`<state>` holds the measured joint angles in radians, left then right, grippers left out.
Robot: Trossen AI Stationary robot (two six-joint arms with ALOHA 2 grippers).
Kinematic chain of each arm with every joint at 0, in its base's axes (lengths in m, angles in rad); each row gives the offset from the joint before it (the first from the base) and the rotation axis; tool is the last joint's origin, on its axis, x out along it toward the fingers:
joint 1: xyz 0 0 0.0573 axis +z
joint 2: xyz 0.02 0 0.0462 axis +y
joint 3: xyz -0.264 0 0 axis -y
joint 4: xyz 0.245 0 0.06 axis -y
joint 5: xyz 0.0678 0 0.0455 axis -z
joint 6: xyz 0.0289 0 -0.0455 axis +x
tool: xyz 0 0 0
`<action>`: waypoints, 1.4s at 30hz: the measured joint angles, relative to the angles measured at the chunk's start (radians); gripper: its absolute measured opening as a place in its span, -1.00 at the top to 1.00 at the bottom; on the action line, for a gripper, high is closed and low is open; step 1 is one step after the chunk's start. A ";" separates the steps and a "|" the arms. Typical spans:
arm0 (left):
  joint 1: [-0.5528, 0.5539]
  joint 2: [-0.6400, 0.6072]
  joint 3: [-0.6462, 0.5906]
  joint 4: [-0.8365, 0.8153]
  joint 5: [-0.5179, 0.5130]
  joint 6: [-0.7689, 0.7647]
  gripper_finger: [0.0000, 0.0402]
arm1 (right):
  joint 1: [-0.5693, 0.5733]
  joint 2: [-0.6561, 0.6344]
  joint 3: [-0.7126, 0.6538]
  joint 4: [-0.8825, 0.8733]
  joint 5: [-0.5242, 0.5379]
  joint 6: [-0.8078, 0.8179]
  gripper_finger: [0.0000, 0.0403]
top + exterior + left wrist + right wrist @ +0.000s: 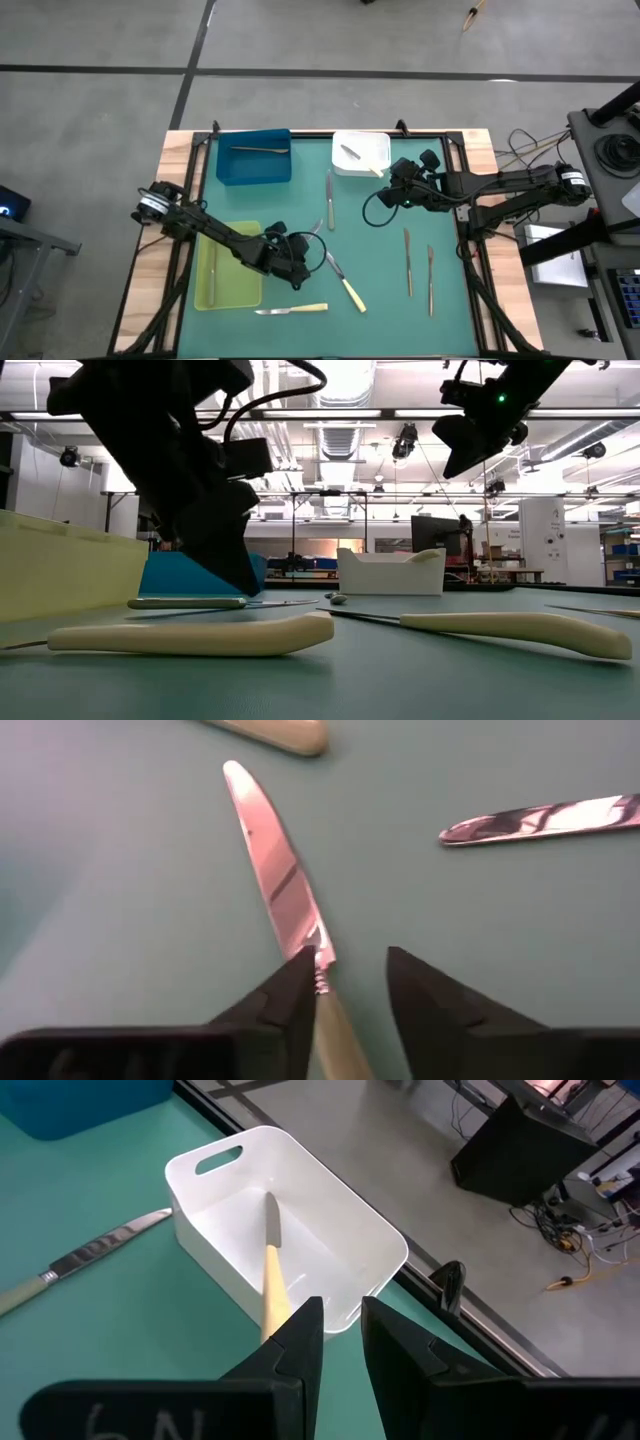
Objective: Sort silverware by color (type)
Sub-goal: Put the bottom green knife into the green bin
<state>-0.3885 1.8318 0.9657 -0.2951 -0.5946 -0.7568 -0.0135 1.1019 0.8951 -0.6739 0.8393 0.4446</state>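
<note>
The yellow-green tray (228, 290) sits at nine o'clock from the left tool (350, 960). That tool is down on the tabletop (370, 240) with its jaws apart, straddling a yellow-handled knife (275, 870) right where blade meets handle, one finger touching it and nothing clamped. That knife looks light, stiff and slick on the steel. I'd judge the matte handle the better hold, as the blade is thin and would likely slide or pivot. A second yellow-handled knife (290, 311) lies at six o'clock from the tool. Two copper-coloured metal utensils (407, 262) lie side by side toward three o'clock, flat and hard to get under. The right tool (340, 1305) hangs by the white tray (380, 1245), at the tray's three o'clock, where another yellow-handled knife (270, 1250) points into the tray. I cannot tell whether that tool grips it.
</note>
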 joint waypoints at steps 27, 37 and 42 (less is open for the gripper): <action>0.010 0.030 -0.103 0.103 0.035 -0.125 0.87 | 0.000 0.000 0.000 0.002 0.001 0.000 0.69; 0.012 0.018 -0.108 0.101 0.030 -0.223 0.89 | 0.000 0.000 0.000 0.002 0.001 -0.003 0.69; 0.018 -0.036 -0.115 0.067 0.040 -0.225 0.89 | 0.000 0.000 0.000 0.001 0.000 -0.004 0.69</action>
<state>-0.3708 1.7953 0.8506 -0.2283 -0.5547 -0.9815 -0.0135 1.1019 0.8951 -0.6727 0.8395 0.4408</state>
